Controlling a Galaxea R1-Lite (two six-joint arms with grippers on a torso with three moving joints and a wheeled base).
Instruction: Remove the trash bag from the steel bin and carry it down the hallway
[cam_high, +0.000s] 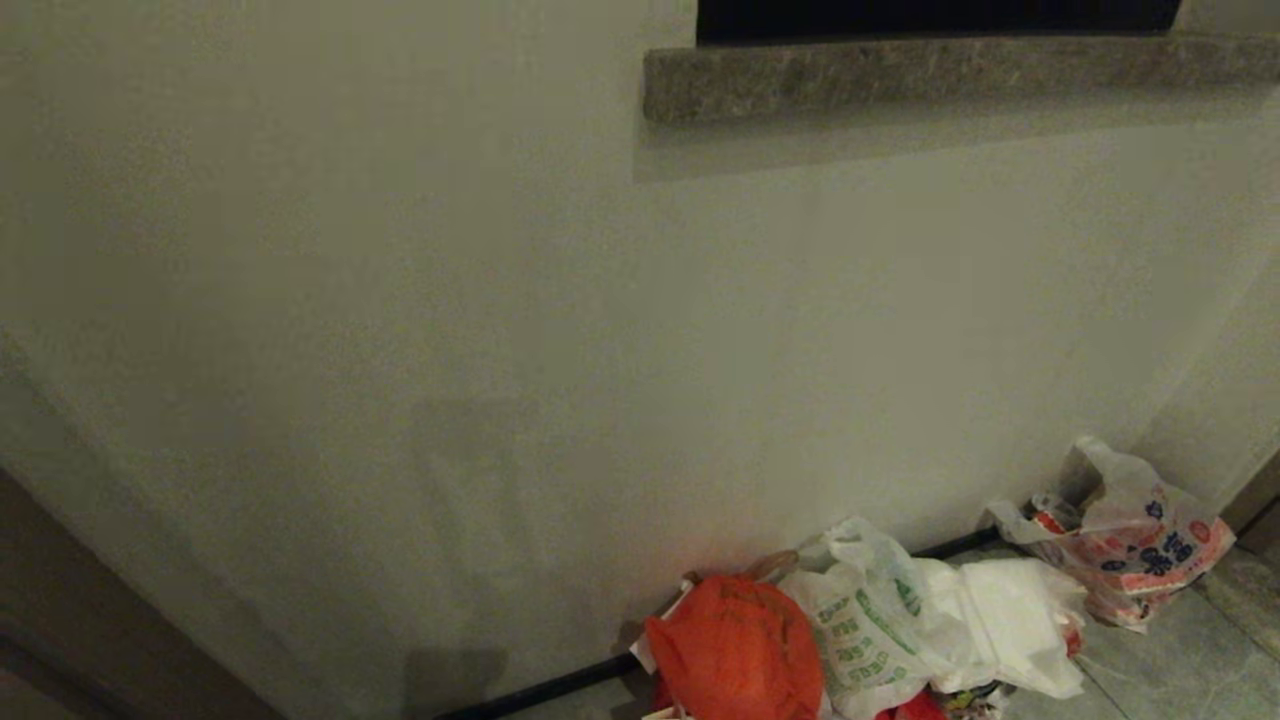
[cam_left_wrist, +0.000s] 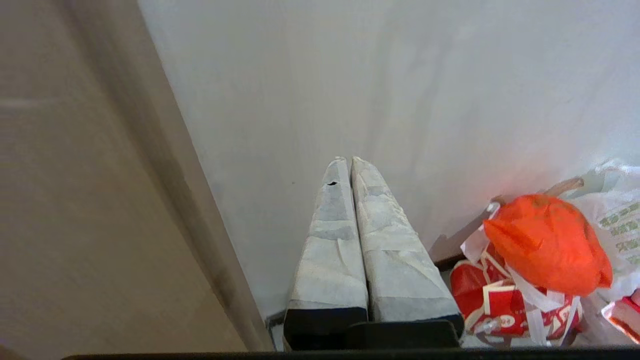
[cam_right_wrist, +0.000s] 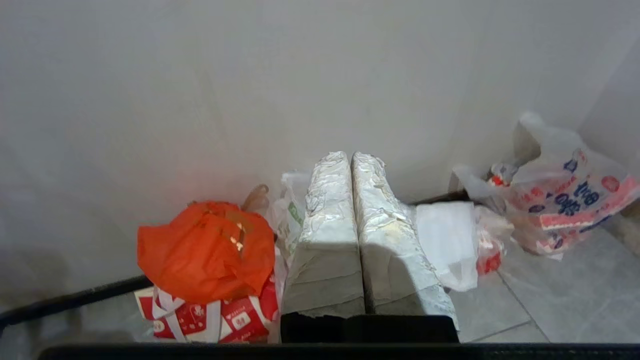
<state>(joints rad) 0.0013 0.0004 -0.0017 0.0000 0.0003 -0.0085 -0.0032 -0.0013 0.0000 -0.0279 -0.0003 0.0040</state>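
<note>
The trash bag (cam_high: 870, 620), crinkly translucent white with green print, lies in a pile of bags on the grey hallway floor (cam_high: 1180, 670) against the cream wall. It shows at the edge of the left wrist view (cam_left_wrist: 620, 225) and peeks out behind a finger in the right wrist view (cam_right_wrist: 287, 215). The steel bin is out of view. My left gripper (cam_left_wrist: 348, 160) is shut on nothing and points at the bare wall beside the pile. My right gripper (cam_right_wrist: 350, 155) is shut and empty, hanging over the pile. Neither arm shows in the head view.
An orange-red bag (cam_high: 735, 650) sits left of the trash bag on a red-and-white pack (cam_right_wrist: 210, 315). A plain white bag (cam_high: 1010, 610) lies to its right, and a bag with red and blue print (cam_high: 1140, 540) fills the corner. A stone sill (cam_high: 950, 75) juts out above. A dark baseboard (cam_high: 540, 690) runs along the wall.
</note>
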